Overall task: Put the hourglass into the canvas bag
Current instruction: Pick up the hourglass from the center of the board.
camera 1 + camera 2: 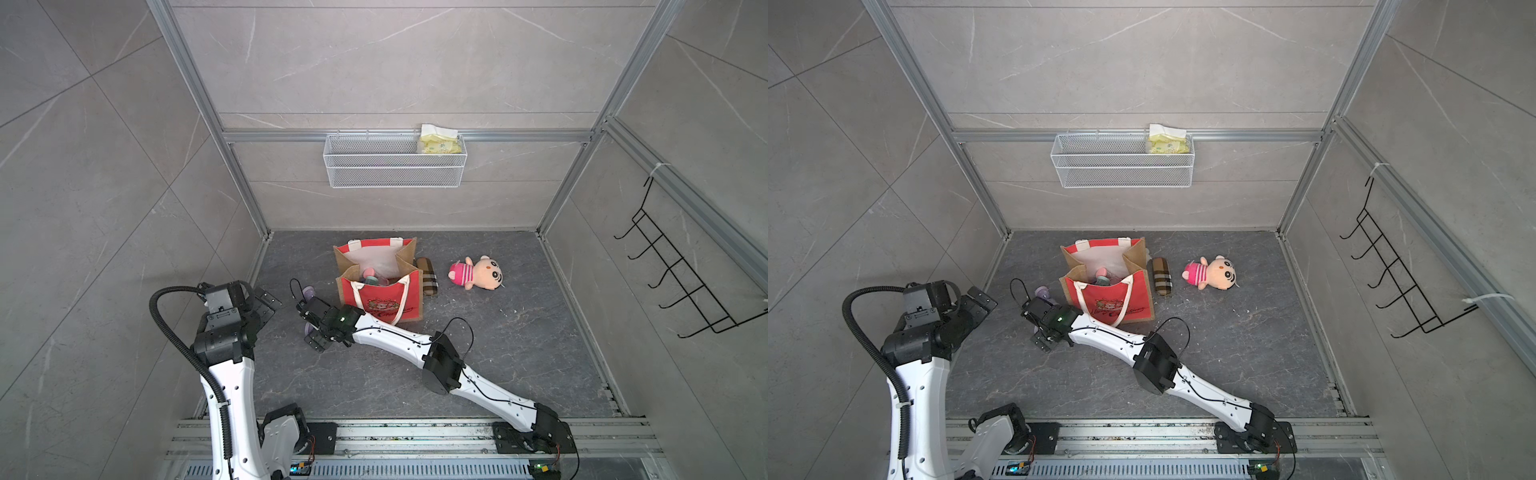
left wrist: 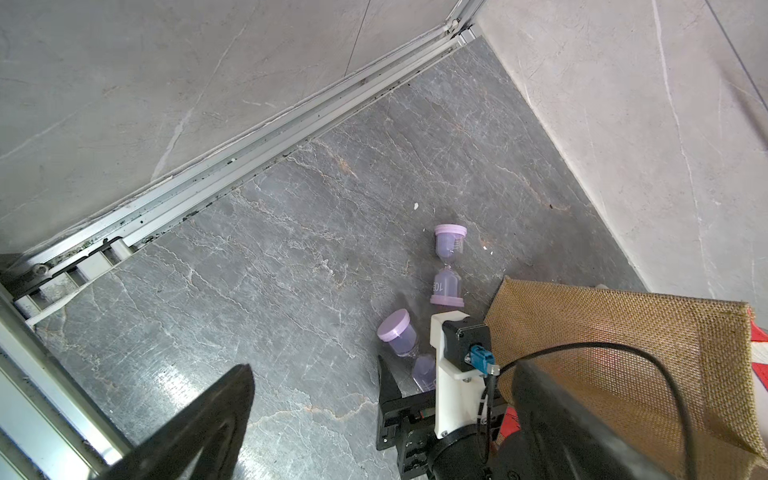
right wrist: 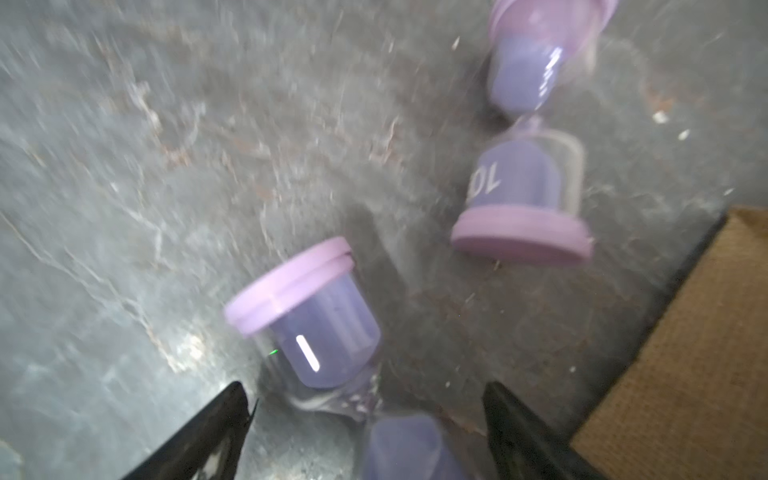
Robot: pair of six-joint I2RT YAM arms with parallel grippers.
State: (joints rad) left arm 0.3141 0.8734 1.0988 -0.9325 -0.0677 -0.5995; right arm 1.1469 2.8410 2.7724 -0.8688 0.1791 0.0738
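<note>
The right gripper [image 3: 365, 386] stands wide, its black fingers [image 3: 199, 436] on either side of the hourglass [image 3: 316, 316]. The hourglass lies on its side on the floor [image 3: 124, 166], its narrow waist between the fingers and neither finger touching it. Because it lies slanted across the jaws, a squeeze on that waist or on a round bulb could make it roll or swing out. Just beyond the fingertips lies a second hourglass [image 3: 523, 178], near enough to be knocked. Close beside one finger is the burlap side of the canvas bag [image 3: 685, 353], which that finger could snag on the lift. Only the right wrist view, though blurred, shows the gaps at the fingers. In both top views the wrist hides most of the hourglass, but only they show the bag's open mouth with things already inside. The left gripper [image 1: 266, 308], wide and empty, hangs well off on the side away from the bag.
</note>
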